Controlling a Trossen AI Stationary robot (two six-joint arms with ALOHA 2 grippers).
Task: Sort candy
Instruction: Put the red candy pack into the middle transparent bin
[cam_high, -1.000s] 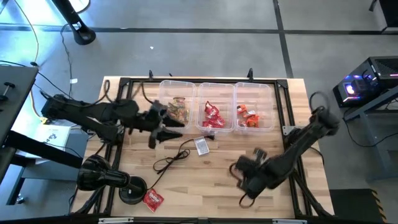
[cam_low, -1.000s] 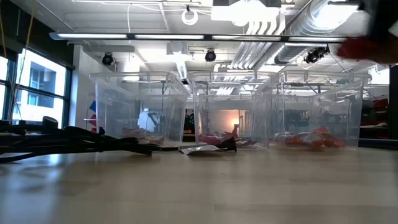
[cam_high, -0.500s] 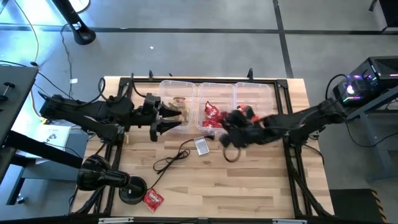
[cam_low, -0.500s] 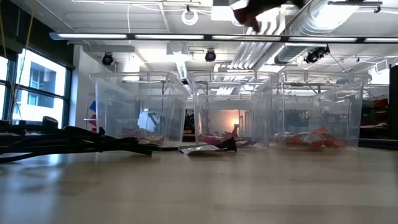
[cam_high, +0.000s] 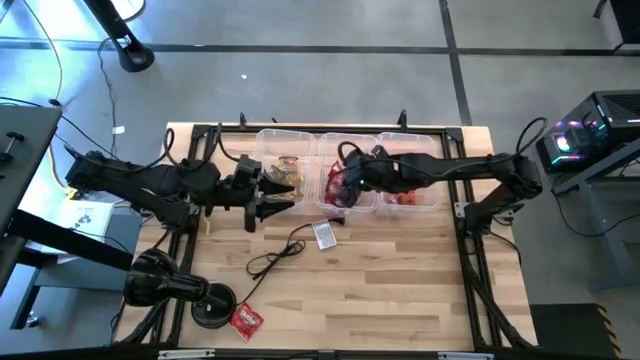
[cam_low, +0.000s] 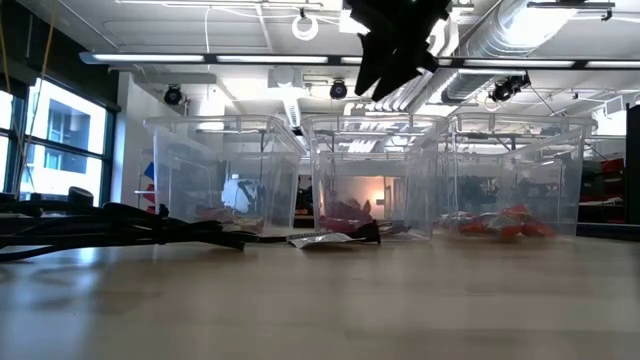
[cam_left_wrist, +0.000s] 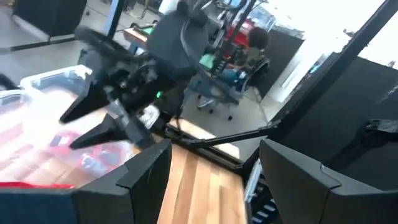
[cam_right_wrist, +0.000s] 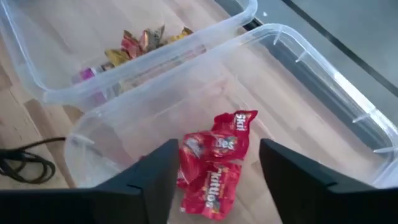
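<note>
The right claw (cam_high: 343, 186) hangs over the middle bin (cam_high: 347, 143), fingers spread and nothing between them, as the right wrist view shows. Directly beneath it lies a small heap of red candy packets (cam_right_wrist: 211, 165) on the bin floor, so any coming move runs straight down or straight up and away; I would guess a drop has just been made here, though that is only a reading of the empty fingers above the pile. The packets overlap at odd angles, with no single long axis to line up on.

The left claw (cam_high: 262, 194) sits high at the near edge of the left bin (cam_high: 283, 139), fingers parted and empty. That bin holds gold and brown candy (cam_high: 288, 174). The right bin (cam_high: 414, 148) holds orange-red pieces (cam_high: 400, 192).

One red packet (cam_high: 246, 319) lies alone at the table's near edge, by the left arm's base, much closer to the left arm than the right.
</note>
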